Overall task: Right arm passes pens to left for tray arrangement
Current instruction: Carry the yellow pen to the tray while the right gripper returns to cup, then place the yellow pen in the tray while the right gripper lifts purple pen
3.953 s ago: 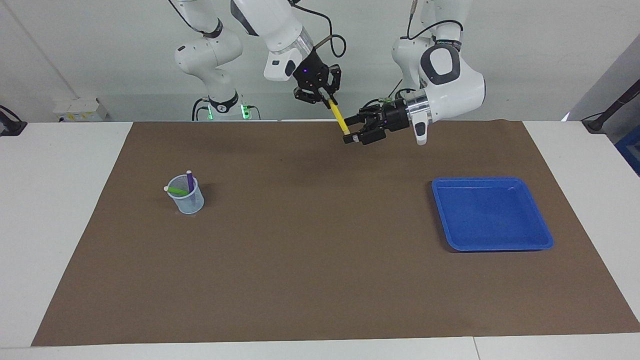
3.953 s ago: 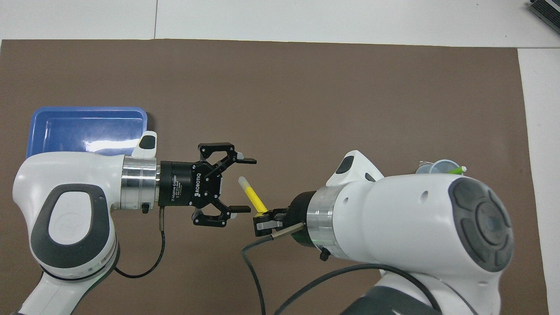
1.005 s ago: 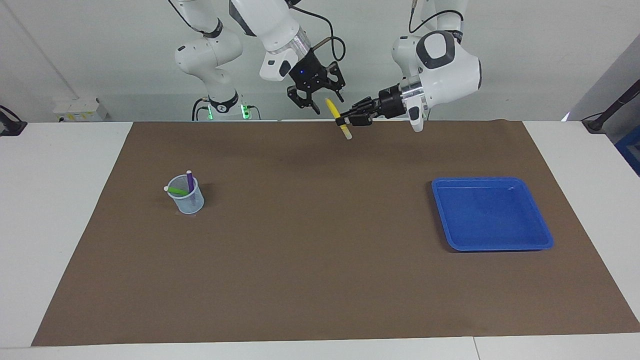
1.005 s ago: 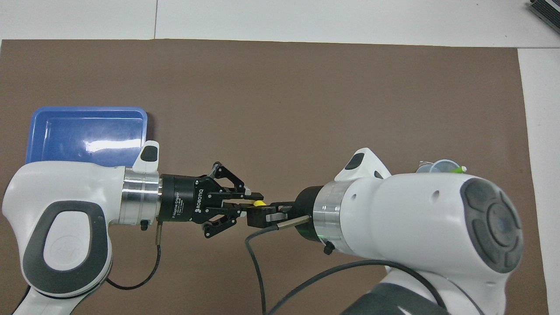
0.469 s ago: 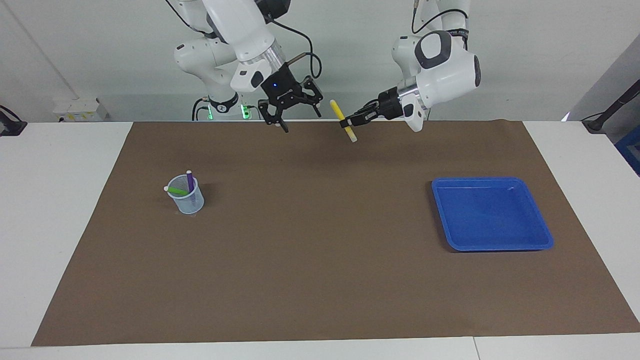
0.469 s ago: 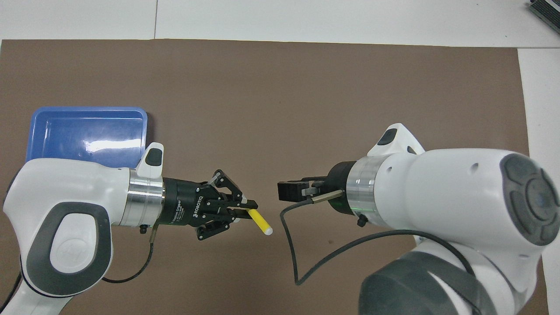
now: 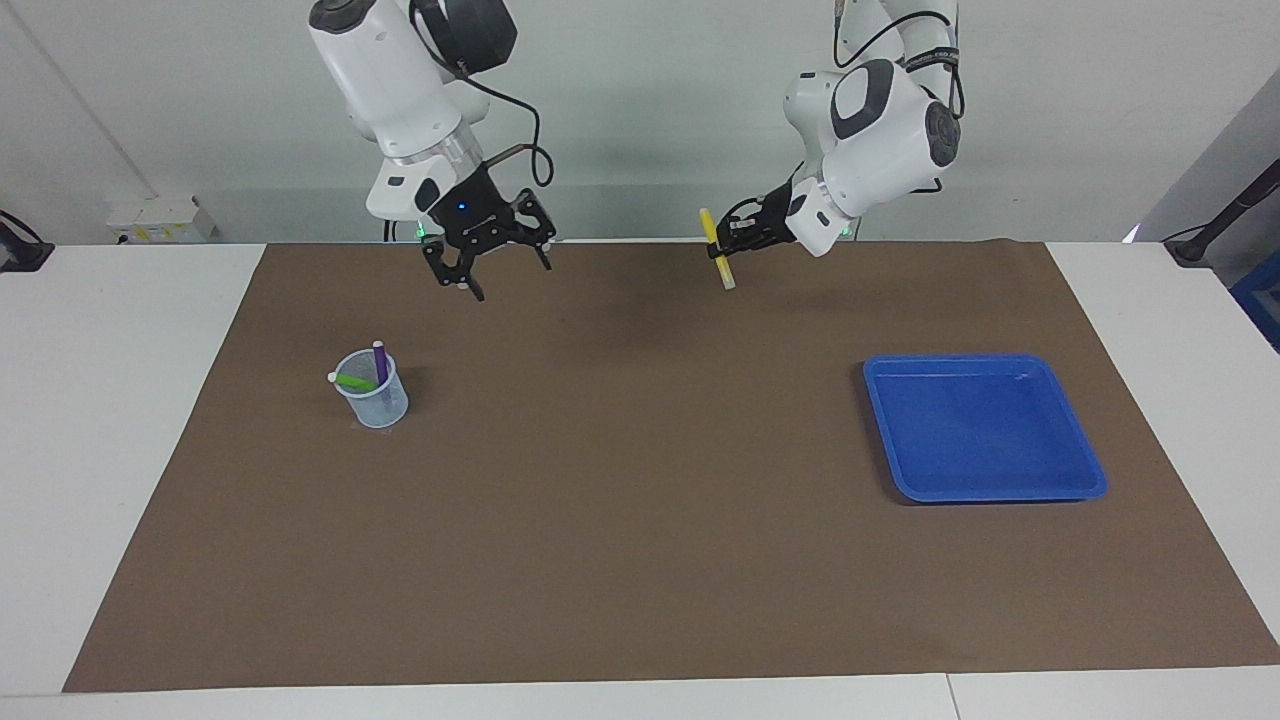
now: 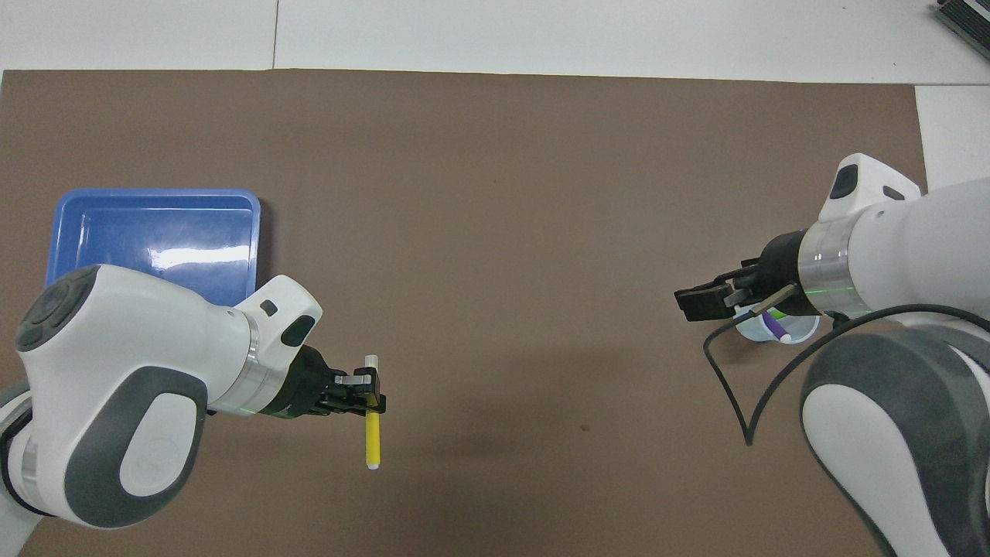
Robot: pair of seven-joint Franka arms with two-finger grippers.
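My left gripper is shut on the yellow pen, which is held nearly level, pale end toward the facing camera, over the brown mat. The blue tray lies with nothing in it toward the left arm's end of the table. My right gripper is open and holds nothing; it is over the mat close to the pale blue mesh cup. In that cup stand the purple pen and the green pen.
A brown mat covers most of the white table. The right arm's loose black cable hangs in a loop under its wrist. The two arms are well apart.
The right gripper has let go of the yellow pen and swung away toward the cup. The left gripper has taken the pen and has turned with it toward the tray's end.
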